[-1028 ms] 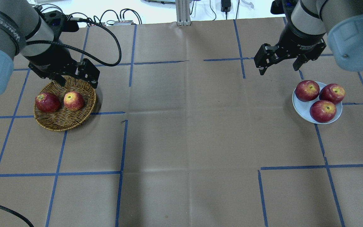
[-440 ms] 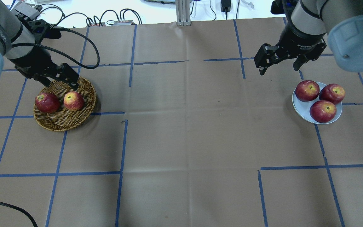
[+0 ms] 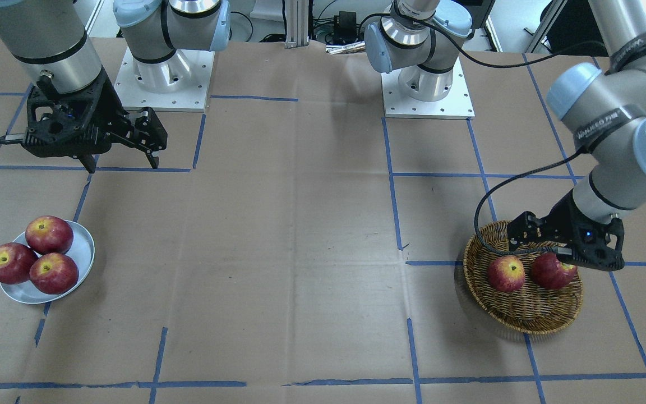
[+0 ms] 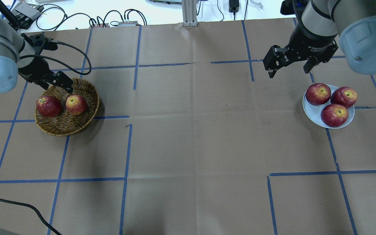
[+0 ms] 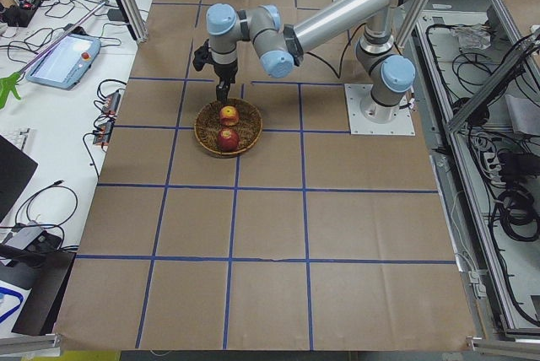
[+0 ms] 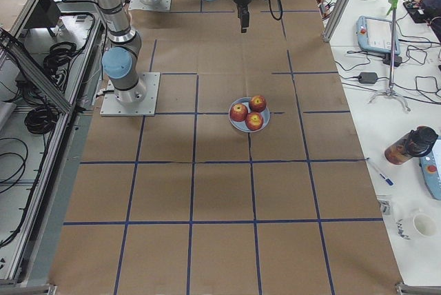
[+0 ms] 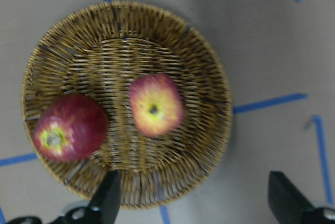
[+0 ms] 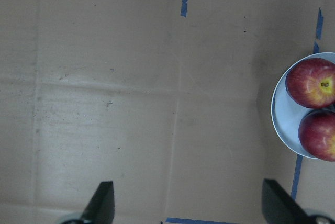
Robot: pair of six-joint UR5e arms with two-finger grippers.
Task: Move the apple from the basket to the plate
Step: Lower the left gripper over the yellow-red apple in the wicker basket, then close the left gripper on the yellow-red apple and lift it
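On brown paper (image 4: 191, 130), a round woven basket (image 4: 57, 131) holds the streaky apple (image 4: 76, 104), left hand (image 4: 56, 86) spread, seemingly above.

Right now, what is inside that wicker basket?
Two apples side by side: the yellow-blushed apple and a dark red apple. The basket holds nothing else visible; only the weave beneath the fruit is covered.

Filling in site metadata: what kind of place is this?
Likely a robotics lab: left arm and right arm bolted to a paper-covered table gridded with blue tape, teach pendant on a side bench.
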